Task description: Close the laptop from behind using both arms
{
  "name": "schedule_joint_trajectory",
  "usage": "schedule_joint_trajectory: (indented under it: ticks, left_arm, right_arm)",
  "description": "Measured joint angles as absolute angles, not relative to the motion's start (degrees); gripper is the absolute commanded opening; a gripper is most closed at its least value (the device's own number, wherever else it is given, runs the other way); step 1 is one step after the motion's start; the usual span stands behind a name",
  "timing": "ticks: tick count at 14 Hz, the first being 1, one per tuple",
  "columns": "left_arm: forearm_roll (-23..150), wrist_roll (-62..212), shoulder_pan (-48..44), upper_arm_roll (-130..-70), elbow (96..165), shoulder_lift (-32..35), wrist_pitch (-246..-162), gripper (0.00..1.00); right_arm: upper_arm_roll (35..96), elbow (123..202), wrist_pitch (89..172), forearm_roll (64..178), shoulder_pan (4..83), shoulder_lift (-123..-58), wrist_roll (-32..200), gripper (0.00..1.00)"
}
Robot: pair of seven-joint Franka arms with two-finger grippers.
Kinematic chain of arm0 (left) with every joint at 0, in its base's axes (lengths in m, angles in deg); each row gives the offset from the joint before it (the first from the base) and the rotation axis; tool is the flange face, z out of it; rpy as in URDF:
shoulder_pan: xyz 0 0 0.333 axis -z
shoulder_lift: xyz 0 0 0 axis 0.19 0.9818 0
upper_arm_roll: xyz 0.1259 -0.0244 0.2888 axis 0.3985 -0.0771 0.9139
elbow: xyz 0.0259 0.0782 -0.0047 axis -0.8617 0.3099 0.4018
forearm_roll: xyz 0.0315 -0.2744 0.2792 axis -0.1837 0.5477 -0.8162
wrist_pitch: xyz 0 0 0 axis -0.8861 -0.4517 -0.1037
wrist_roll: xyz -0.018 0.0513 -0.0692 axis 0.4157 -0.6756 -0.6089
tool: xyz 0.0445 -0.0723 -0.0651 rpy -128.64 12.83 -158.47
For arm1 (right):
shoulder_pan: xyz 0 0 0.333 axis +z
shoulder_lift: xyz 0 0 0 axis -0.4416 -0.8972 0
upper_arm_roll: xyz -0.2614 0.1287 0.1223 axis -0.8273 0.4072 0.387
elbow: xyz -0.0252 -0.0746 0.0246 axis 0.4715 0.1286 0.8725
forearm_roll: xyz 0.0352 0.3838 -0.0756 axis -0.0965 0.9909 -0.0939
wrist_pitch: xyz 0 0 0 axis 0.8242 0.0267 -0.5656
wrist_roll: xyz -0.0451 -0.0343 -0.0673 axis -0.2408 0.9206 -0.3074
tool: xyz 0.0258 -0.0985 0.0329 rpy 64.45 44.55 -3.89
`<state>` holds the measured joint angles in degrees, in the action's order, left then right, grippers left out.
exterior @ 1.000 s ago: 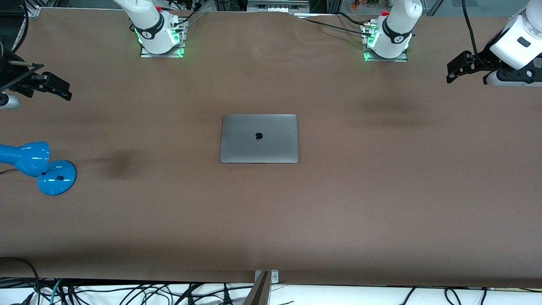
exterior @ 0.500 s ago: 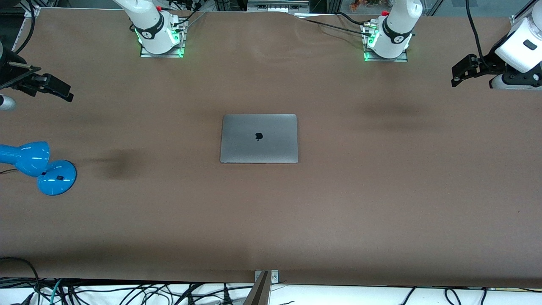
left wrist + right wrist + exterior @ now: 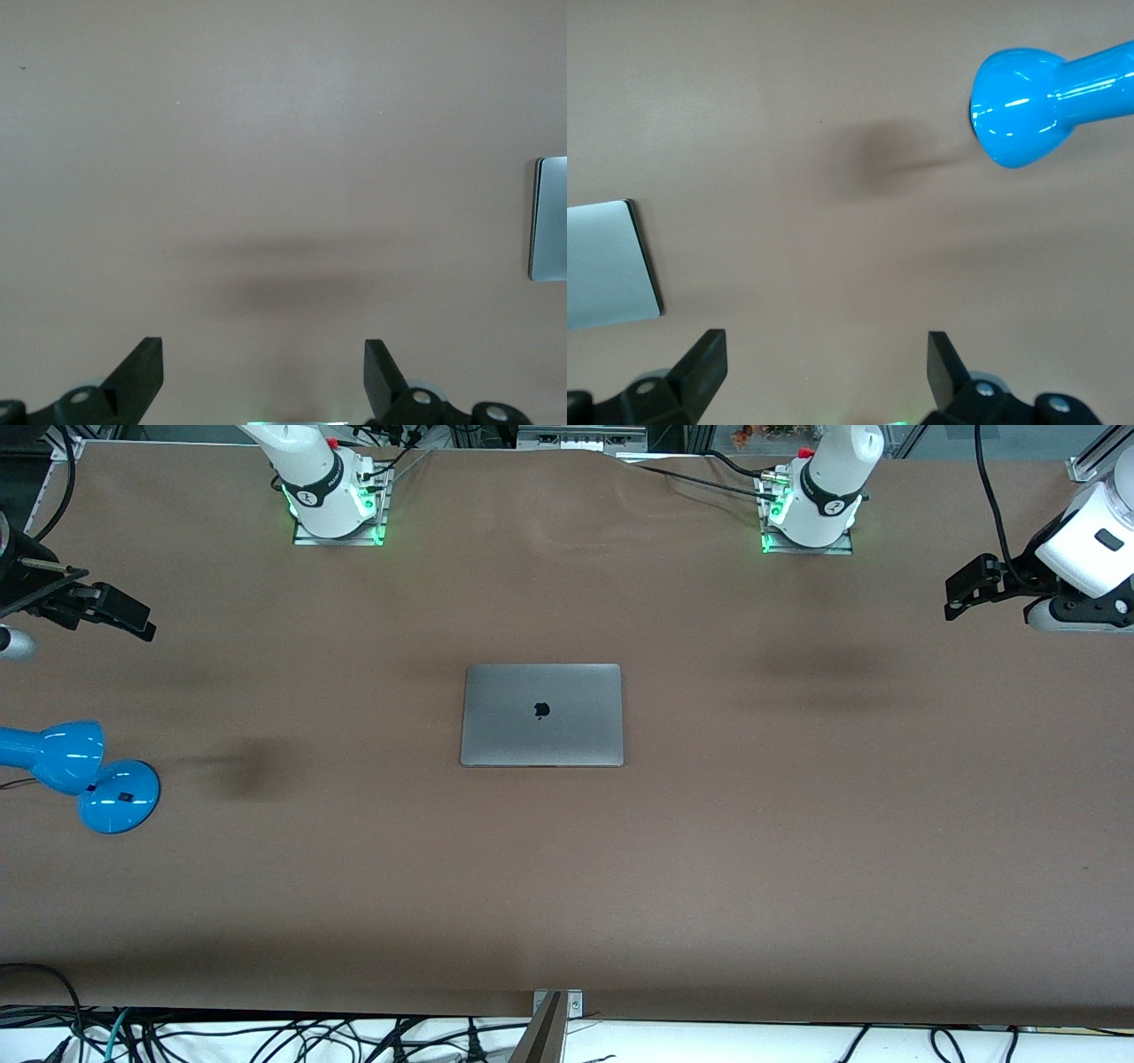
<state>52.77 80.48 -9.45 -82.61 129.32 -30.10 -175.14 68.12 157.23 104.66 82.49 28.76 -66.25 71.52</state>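
The space-grey laptop [image 3: 541, 715] lies shut and flat in the middle of the brown table, its lid up with the black apple logo showing. An edge of it shows in the left wrist view [image 3: 549, 218] and in the right wrist view [image 3: 607, 264]. My left gripper [image 3: 967, 587] is open and empty, up in the air over the left arm's end of the table. My right gripper [image 3: 111, 609] is open and empty, up over the right arm's end, above the lamp. Both are well apart from the laptop.
A blue desk lamp [image 3: 84, 776] stands at the right arm's end of the table, nearer to the front camera than the right gripper; its head shows in the right wrist view [image 3: 1023, 106]. The two arm bases [image 3: 332, 500] [image 3: 811, 509] stand along the table's top edge.
The left gripper has drawn a little farther out toward its end of the table. The right gripper has barely shifted. The laptop has not moved.
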Motion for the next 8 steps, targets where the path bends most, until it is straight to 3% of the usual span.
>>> schedule_joint_trajectory:
  ticks: [8]
  left_arm:
    - [52.77, 80.54, -10.17, -82.58, 129.18, -30.1, -172.73, 1.0]
  right_arm:
    - [68.12, 157.23, 104.78, 83.29, 28.79, -66.26, 71.51, 1.0]
